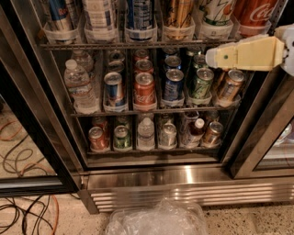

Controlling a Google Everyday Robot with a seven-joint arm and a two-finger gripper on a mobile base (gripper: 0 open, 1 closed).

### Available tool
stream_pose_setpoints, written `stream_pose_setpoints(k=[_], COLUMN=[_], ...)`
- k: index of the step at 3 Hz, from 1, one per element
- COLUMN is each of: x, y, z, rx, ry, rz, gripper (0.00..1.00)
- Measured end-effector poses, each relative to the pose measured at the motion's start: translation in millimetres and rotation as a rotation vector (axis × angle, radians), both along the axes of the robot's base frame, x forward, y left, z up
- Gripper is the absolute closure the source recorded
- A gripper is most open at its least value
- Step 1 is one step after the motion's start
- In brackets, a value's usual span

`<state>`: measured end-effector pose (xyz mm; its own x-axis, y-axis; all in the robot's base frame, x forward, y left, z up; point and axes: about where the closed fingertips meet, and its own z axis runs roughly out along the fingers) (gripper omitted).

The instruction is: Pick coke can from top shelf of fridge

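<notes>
Top shelf: six drinks, one a coke can; one pair of jaws at right

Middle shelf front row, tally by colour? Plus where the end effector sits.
Clear water bottle: 1
Blue cans: 2
Red can: 1
Green can: 1
Bronze can: 1
Total: 6
End effector: right side, just under the rail of the top shelf, below the coke can.

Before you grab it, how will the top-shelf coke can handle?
The coke can looks rigid, but its smooth sides may be slippery. Seated in a clear tray, it probably can't roll, though it could tip. The tool hangs just below it.
</notes>
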<state>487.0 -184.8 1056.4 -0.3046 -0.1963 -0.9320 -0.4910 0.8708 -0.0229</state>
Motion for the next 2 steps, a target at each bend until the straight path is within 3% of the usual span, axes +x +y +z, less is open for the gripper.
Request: stream_pose_setpoints(k=[1, 2], x=[19, 26], y=[7, 1], z=[8, 24], rx=[0.085, 0.108], ry=[-0.087, -0.138], rz=[-0.057, -0.104], gripper=[0.0, 0.0])
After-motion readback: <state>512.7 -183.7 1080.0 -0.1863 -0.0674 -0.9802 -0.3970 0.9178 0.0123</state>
